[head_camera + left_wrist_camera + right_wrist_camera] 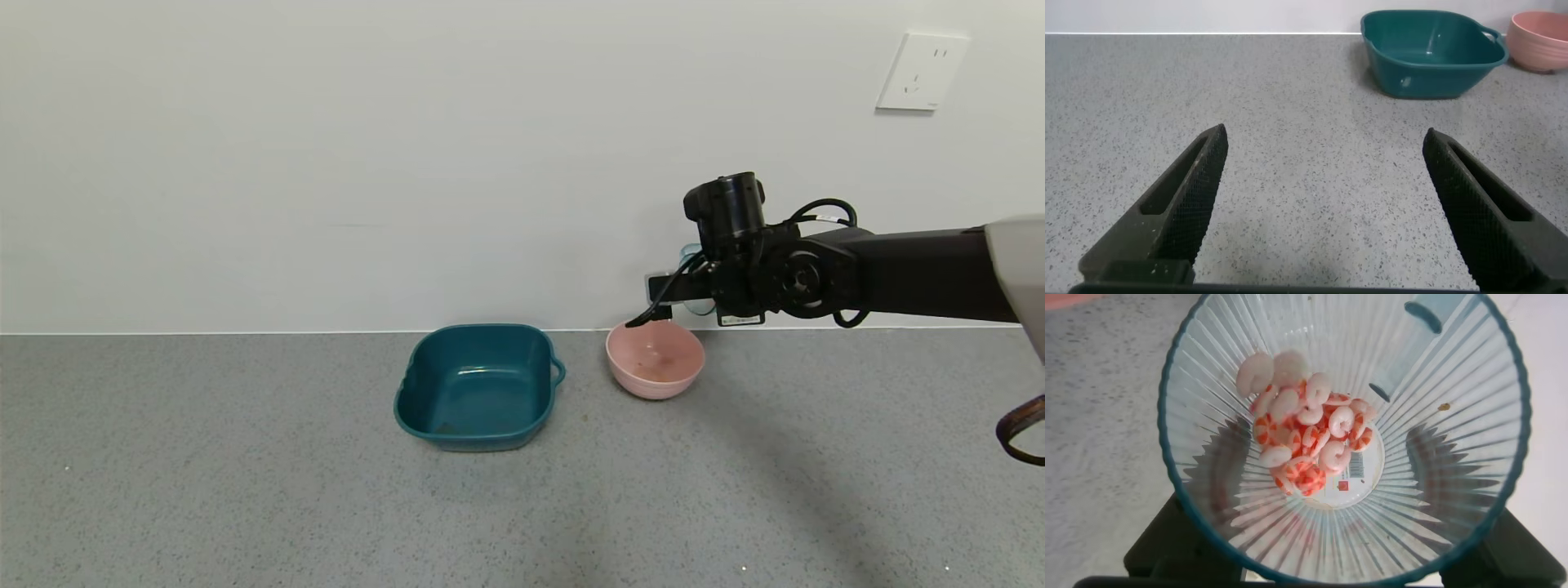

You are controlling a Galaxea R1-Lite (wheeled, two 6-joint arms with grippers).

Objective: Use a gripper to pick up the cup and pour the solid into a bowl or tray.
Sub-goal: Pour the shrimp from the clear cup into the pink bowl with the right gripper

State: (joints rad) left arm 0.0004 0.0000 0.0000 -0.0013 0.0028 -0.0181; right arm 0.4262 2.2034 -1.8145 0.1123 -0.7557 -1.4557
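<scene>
My right gripper (682, 287) is shut on the transparent blue-green cup (691, 255) and holds it in the air just above the far rim of the pale pink bowl (653, 384). The arm hides most of the cup in the head view. The right wrist view looks into the ribbed cup (1437, 498). Pink, orange-red and white chunks (1306, 433) lie heaped on its bottom and against one side. The dark fingers (1200, 490) show through the cup's walls. My left gripper (1323, 143) is open and empty over bare counter, out of the head view.
A dark teal square tub (465, 429) with handles stands on the grey speckled counter left of the pink bowl; both show far off in the left wrist view, the tub (1429, 53) and the bowl (1541, 41). A white wall with a socket (922, 72) runs behind.
</scene>
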